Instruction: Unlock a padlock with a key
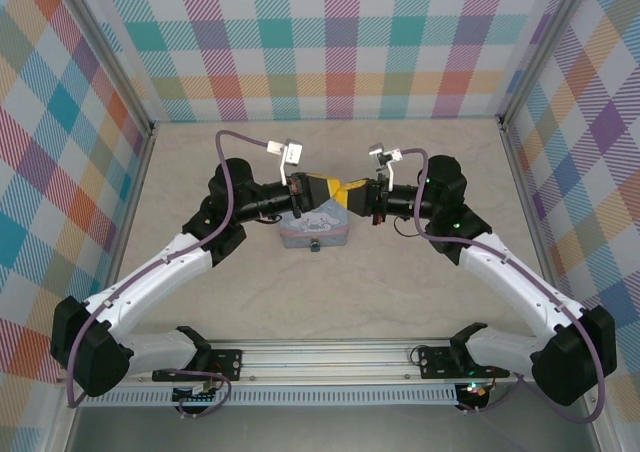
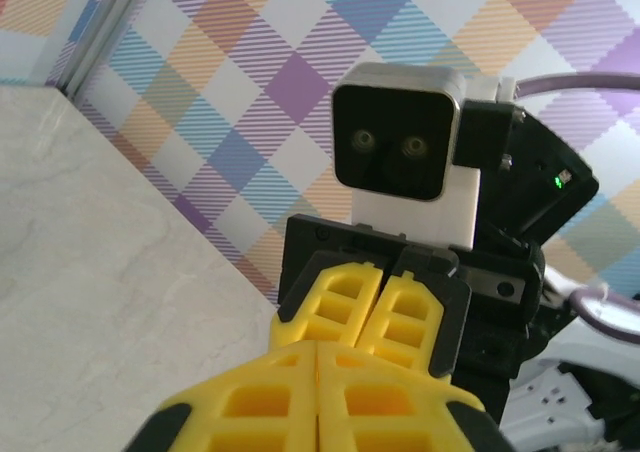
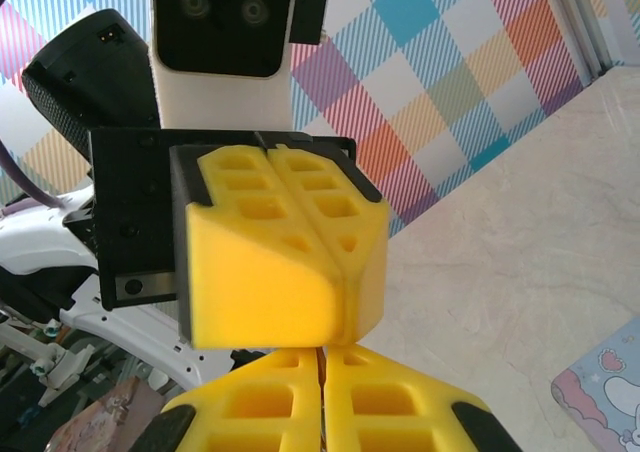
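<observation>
Left gripper (image 2: 316, 382) pads shut flat, tip-to-tip w/ right gripper (image 2: 383, 307), also shut, both raised near the tin (image 1: 315, 227) — can't tell if the key is pinched btwn them, too thin to see. Padlock (image 1: 314, 245) looks to be the small dark-blue bit at tin's near edge: prob light, rigid, slick metal, so grip body by its flat sides w/ keyhole left free; key best held by its head. No legible writing or brand — just a cartoon print on tin lid
</observation>
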You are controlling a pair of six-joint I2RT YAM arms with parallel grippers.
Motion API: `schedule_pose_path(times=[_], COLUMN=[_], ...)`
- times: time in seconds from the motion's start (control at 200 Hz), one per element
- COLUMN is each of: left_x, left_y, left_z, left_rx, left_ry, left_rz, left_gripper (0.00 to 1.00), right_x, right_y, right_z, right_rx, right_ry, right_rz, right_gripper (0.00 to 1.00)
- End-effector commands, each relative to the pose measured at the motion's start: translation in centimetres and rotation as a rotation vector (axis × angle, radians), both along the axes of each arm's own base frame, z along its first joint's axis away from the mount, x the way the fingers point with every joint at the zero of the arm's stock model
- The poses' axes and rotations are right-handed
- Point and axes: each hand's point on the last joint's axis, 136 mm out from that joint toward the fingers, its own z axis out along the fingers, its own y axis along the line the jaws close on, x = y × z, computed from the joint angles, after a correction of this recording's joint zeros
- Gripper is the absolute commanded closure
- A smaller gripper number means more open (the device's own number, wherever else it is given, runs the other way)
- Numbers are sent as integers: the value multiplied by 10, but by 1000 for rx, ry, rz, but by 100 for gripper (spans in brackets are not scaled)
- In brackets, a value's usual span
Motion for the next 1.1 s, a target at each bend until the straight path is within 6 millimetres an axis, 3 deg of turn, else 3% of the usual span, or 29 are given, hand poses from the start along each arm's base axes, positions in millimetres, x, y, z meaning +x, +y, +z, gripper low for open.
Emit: schedule_pose_path(times=[0.0, 0.23, 0.425, 0.79, 1.095], left_x=[-6, -6, -3, 0, 2], left_y=[-2, 1, 0, -1, 0], left_z=[17, 25, 24, 23, 21], left_rx=[-29, -46, -53, -56, -54], left_ry=[-54, -66, -59, -53, -47], left_rz=[-20, 1, 10, 20, 36], left_gripper=[100, 100, 100, 100, 100], right_x=[3, -3, -5, -4, -5], right_y=[-3, -6, -2, 5, 4], right_z=[15, 12, 11, 3, 5], right_rx=[22, 50, 59, 55, 58], right_ry=[-34, -15, 10, 32, 20], right_rz=[-26, -4, 38, 63, 58], right_gripper=[92, 75, 70, 70, 82])
